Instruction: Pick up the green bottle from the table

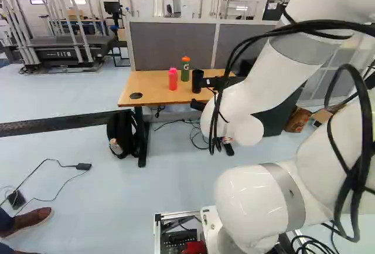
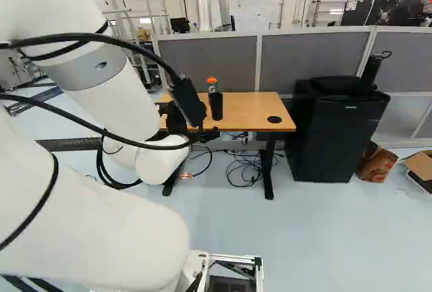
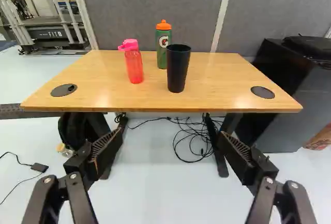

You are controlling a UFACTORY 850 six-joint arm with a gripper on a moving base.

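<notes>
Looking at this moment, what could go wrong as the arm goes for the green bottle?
The black cup stands nearer the open hand and partly overlaps the green bottle, so a straight approach might knock it over.

The pink bottle stands on the green bottle's other side; a wide-open finger could clip it.

The hand is short of the table; coming in too low, it may strike the front edge.

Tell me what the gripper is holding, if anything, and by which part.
Nothing is held: the gripper is open, and the green bottle stands on the table.
</notes>
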